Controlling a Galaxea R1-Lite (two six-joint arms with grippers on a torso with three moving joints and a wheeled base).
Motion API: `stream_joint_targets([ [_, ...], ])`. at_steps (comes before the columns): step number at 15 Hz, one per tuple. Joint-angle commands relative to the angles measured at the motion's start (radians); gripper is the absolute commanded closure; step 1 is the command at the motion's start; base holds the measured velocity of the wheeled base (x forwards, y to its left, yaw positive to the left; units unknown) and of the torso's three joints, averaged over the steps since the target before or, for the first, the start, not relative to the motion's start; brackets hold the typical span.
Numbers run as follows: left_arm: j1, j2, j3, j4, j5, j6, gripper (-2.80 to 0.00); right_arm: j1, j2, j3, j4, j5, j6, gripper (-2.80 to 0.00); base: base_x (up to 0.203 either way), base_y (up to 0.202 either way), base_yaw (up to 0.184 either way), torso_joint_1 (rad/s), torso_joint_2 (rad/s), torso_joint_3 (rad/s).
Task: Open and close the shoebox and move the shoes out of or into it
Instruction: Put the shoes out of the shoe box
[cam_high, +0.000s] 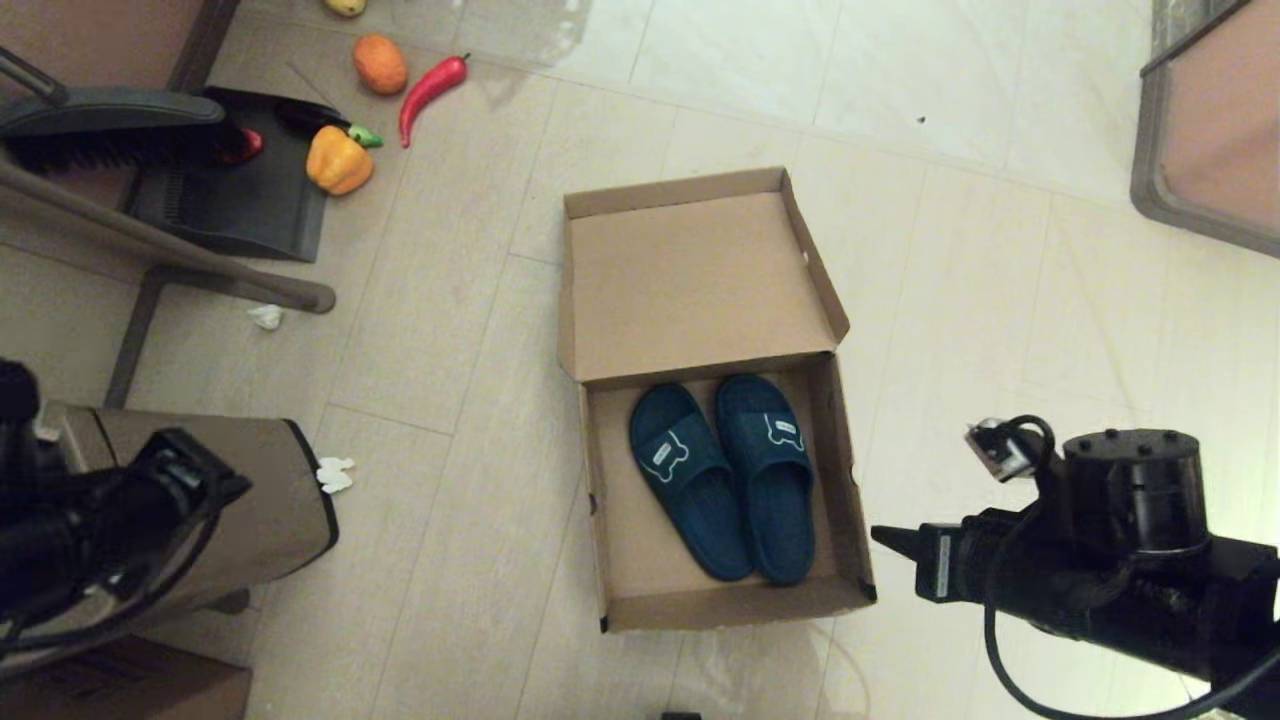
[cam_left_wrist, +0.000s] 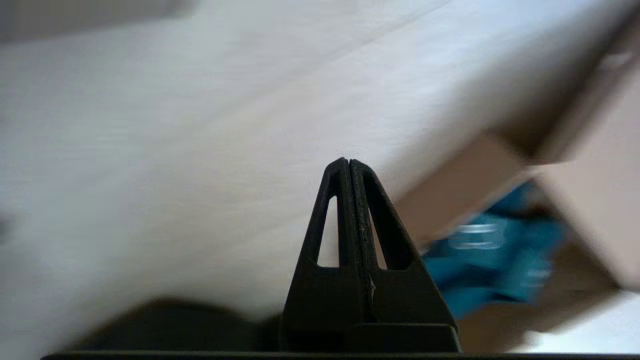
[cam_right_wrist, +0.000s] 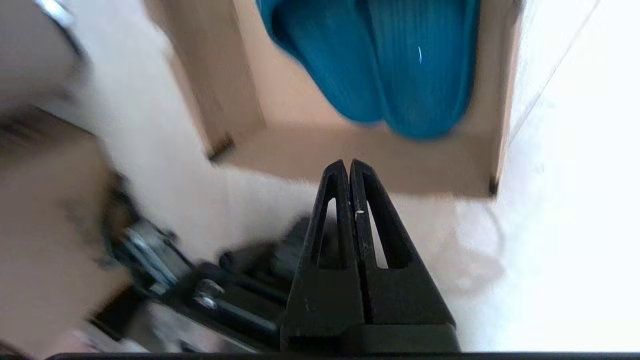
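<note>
The shoebox (cam_high: 600, 510) lies open on the tiled floor, its lid (cam_high: 690, 280) folded back on the far side. Both teal slippers, the shoes (cam_high: 720, 480), lie side by side inside it with their bear patches up. My right gripper (cam_high: 882, 538) hovers just off the box's near right corner, shut and empty. From the right wrist, the shut gripper (cam_right_wrist: 348, 164) points at the box's near wall (cam_right_wrist: 380, 155), with the shoes (cam_right_wrist: 380, 65) beyond. My left gripper (cam_left_wrist: 348, 162) is shut and empty, left of the box (cam_left_wrist: 465, 185) and shoes (cam_left_wrist: 495, 260).
A brown bin (cam_high: 250, 500) stands at the left by my left arm (cam_high: 120, 510). A dustpan (cam_high: 240, 190), brush (cam_high: 110, 120), yellow pepper (cam_high: 338, 160), red chili (cam_high: 430, 90) and orange (cam_high: 380, 63) lie far left. Paper scraps (cam_high: 335, 473) dot the floor. A framed panel (cam_high: 1210, 130) stands far right.
</note>
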Motion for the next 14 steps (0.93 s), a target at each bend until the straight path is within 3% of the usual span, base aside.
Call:
stream_joint_targets([
  [1, 0.059, -0.12, 0.097, -0.001, 0.003, 0.048, 0.0, 0.058, 0.07, -0.019, 0.007, -0.045, 0.0, 0.0, 0.0, 0.0, 0.0, 0.0, 0.0, 0.0],
  [4, 0.076, -0.236, 0.227, 0.002, 0.007, 0.289, 0.0, 0.127, 0.24, -0.101, -0.012, -0.114, 0.003, 0.0, 0.0, 0.0, 0.0, 0.0, 0.0, 0.0],
  [6, 0.078, -0.294, 0.26, 0.006, 0.009, 0.385, 0.0, 0.17, 0.356, -0.171, -0.047, -0.165, -0.003, 0.0, 0.0, 0.0, 0.0, 0.0, 0.0, 0.0],
  [7, 0.079, -0.297, 0.251, 0.007, 0.012, 0.391, 0.0, 0.181, 0.402, -0.198, -0.056, -0.184, -0.004, -2.8, 0.0, 0.0, 0.0, 0.0, 0.0, 0.0],
  [10, 0.082, -0.284, 0.227, 0.007, 0.042, 0.396, 0.0, 0.191, 0.522, -0.338, -0.065, -0.333, -0.007, -2.8, 0.0, 0.0, 0.0, 0.0, 0.0, 0.0],
  [12, 0.081, -0.283, 0.227, 0.008, 0.042, 0.412, 0.0, 0.191, 0.587, -0.412, -0.086, -0.445, -0.051, -2.8, 0.0, 0.0, 0.0, 0.0, 0.0, 0.0],
  [14, 0.081, -0.281, 0.222, 0.01, 0.044, 0.418, 0.0, 0.19, 0.643, -0.454, -0.163, -0.469, -0.093, -2.8, 0.0, 0.0, 0.0, 0.0, 0.0, 0.0],
])
